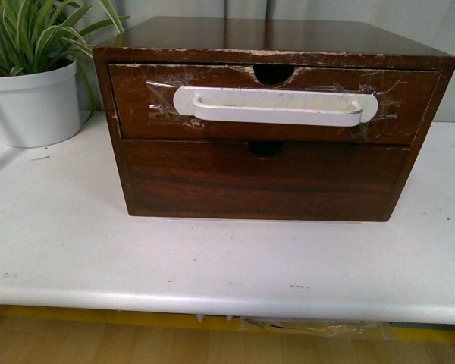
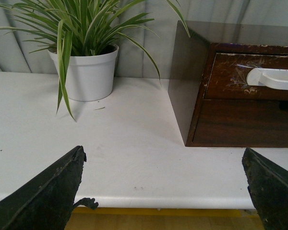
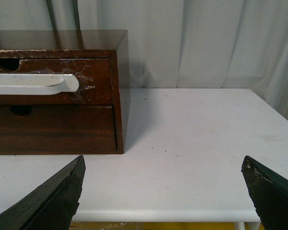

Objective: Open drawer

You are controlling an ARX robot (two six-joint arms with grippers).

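A dark brown wooden cabinet point(image 1: 273, 38) stands on the white table point(image 1: 212, 258). Its upper drawer point(image 1: 136, 114) is shut flush; it has a long white plastic handle point(image 1: 277, 106) taped on and a half-round notch point(image 1: 274, 73) in its chipped top edge. The drawer also shows in the left wrist view point(image 2: 225, 79) and in the right wrist view point(image 3: 98, 72). Neither arm shows in the front view. My left gripper point(image 2: 164, 155) is open and empty, near the table's front edge, left of the cabinet. My right gripper point(image 3: 164, 160) is open and empty, right of the cabinet.
Below the drawer is a plain handle-less drawer front point(image 1: 265, 182). A white pot with a striped green plant point(image 1: 30, 102) stands left of the cabinet, seen also in the left wrist view point(image 2: 89, 72). A pale curtain point(image 3: 206, 43) hangs behind the table.
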